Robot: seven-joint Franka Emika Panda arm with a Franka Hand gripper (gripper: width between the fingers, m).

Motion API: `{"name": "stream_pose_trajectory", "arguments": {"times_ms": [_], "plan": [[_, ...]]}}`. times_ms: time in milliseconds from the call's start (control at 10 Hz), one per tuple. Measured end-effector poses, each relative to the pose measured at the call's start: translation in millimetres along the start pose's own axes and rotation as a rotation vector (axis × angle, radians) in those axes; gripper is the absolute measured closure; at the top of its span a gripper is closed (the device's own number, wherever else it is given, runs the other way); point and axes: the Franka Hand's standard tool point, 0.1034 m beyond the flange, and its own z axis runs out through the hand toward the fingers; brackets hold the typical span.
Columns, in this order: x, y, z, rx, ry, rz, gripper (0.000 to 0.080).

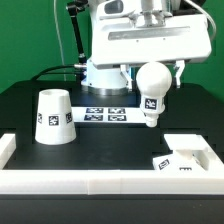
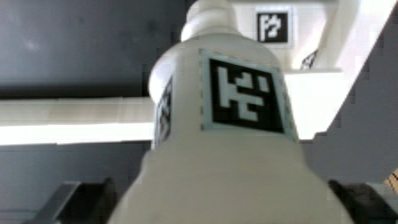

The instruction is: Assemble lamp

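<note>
Lamp bulb (image 1: 150,95) hangs above the black table (image 1: 100,145), clamped in the tool (image 1: 152,70). The jaws are closed on its round ball from either side, with the cylindrical neck pointing down. Holding it by the ball looks deliberate: it leaves the neck free as the end that has to enter the next part, and it keeps the part roughly upright, with only a slight lean. The bulb touches nothing below and sits well apart from the other two parts.

The shade (image 1: 53,118) stands on the table toward the exterior view's left. It is a smooth truncated cone resting on its wider end, out of the way until later. The base (image 1: 180,160), a small blocky piece, sits low on the exterior view's right, tucked into the corner formed by the white border rails (image 1: 100,180); that corner probably serves to brace it against sideways push. The marker board (image 1: 108,113) lies flat behind the bulb, near the arm's foot.

All three parts appear to be matte white plastic with hard, even surfaces, each carrying a black-and-white square tag. In the wrist view the bulb (image 2: 222,130) fills the frame, its tag sharp on the curved neck, and the base (image 2: 270,25) shows beyond the neck's end. The likely next job is to carry the neck over to the base. A round ball in flat jaws may twist if the neck meets the base off-centre.
</note>
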Motion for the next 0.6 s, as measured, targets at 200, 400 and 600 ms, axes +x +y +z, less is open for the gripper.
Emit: {"name": "stream_pose_trajectory", "arguments": {"times_ms": [200,400,600], "plan": [[18.0,-11.2,-6.9,0.013,0.021,-0.002,0.0223],[27.1,-27.7,-6.0,0.029,0.033,0.016,0.0223],[25.5,-26.3,-5.0,0.028,0.03,0.009,0.0223]]}}
